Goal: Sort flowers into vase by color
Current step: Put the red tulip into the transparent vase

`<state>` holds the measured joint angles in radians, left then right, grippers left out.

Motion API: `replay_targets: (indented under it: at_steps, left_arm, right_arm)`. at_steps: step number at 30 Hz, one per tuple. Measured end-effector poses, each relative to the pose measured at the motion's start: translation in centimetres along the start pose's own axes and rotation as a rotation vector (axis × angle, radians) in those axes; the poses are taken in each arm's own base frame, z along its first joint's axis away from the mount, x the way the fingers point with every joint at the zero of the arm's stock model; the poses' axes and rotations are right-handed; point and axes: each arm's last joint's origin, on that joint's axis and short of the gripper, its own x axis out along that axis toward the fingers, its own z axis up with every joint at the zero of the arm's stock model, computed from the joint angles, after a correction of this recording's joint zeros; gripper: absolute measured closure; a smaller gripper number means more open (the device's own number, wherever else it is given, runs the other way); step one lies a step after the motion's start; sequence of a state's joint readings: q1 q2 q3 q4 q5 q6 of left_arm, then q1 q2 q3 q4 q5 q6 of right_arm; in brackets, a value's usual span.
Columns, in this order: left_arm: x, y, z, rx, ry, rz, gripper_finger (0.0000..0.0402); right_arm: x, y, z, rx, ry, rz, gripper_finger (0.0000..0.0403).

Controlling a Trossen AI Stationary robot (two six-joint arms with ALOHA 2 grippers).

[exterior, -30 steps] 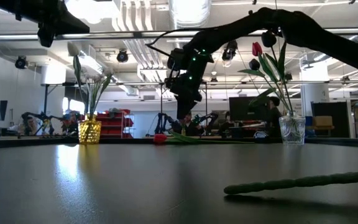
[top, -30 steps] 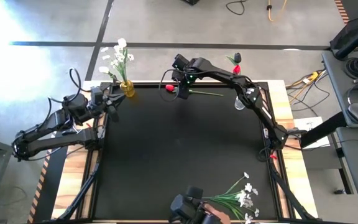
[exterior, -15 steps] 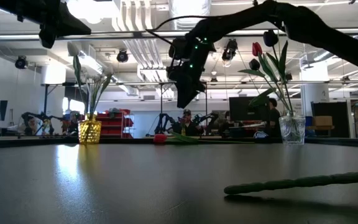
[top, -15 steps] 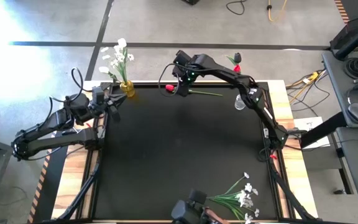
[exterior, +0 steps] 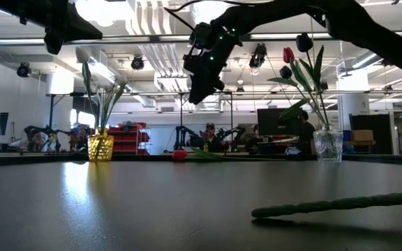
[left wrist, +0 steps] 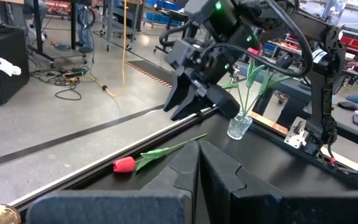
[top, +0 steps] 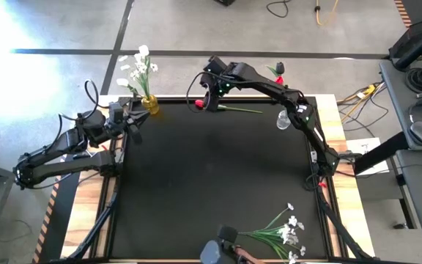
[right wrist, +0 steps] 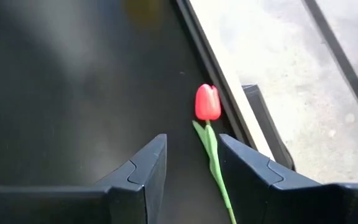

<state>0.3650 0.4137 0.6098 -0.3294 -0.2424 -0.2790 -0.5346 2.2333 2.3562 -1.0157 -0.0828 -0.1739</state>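
Blossom sprays (top: 283,229) of tiny white flowers lie at the near edge of the black bench (top: 211,176), towards its right corner. Far across the bench, a red tulip (top: 198,104) lies flat by the far edge, its green stem pointing towards the clear glass vase (top: 283,120), which holds red and dark tulips (exterior: 293,50). The right gripper (top: 209,102) hangs above the red tulip, fingers (right wrist: 143,177) partly open and empty, clear of the flower. At the far left corner a yellow vase (top: 150,105) holds white flowers (top: 138,70). The left gripper (top: 133,119) waits just beside it, fingers (left wrist: 225,182) pressed together on nothing.
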Motion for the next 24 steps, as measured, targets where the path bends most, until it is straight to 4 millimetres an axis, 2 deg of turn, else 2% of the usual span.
replay_targets:
  at_steps: [5, 14, 20, 24]
  left_arm:
    - [0.0, 0.0, 0.0, -0.002, -0.001, 0.000, 0.0402]
    - [0.0, 0.0, 0.0, -0.003, 0.002, -0.006, 0.0402]
    - [0.0, 0.0, 0.0, -0.003, 0.003, -0.011, 0.0402]
    - [0.0, 0.0, 0.0, -0.003, 0.004, -0.011, 0.0402]
  right_arm:
    - [2.1, -0.2, -0.6, -0.014, 0.040, 0.009, 0.0268]
    - [6.0, -1.7, -2.2, 0.004, 0.125, 0.010, 0.0270]
    - [8.2, -3.0, -3.4, 0.008, 0.171, 0.008, 0.0269]
    - [8.8, -3.8, -3.9, 0.004, 0.187, 0.001, 0.0272]
